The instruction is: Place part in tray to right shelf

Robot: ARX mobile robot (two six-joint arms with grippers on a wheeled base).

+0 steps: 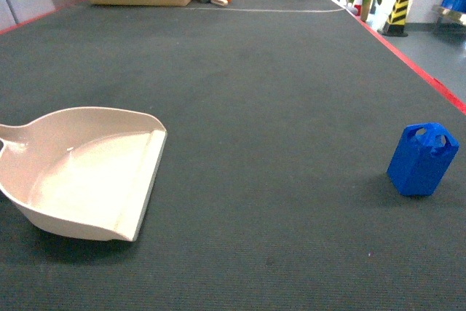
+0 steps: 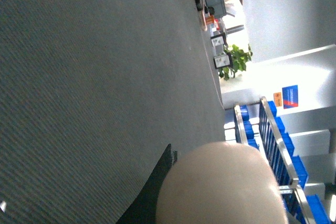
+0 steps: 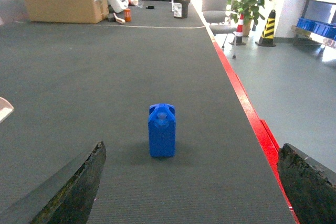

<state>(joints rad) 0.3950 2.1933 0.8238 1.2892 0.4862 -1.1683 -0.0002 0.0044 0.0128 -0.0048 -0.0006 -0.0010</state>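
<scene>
Carpet (image 1: 240, 92), dark grey, fills my head view, and neither of my grippers shows in it. My tray (image 1: 80, 172) lies flat well to the left of the part (image 1: 423, 159), its open lip turned toward the part. That small blue block stands upright near the carpet's red edge strip (image 1: 415, 67).

From my left wrist, I see a rounded cream bulge of the tray (image 2: 220, 187) pressed close under the lens. My left gripper's dark finger (image 2: 152, 192) lies against it, and that gripper is nearly shut, but I cannot tell whether it is clamped or still closing. Blue crates on a metal rack (image 2: 273, 140) stand beyond the tray.

From my right wrist, my right gripper (image 3: 189, 182) is spread wide and holds nothing; the part (image 3: 161, 130) stands ahead between its fingers, untouched.
</scene>
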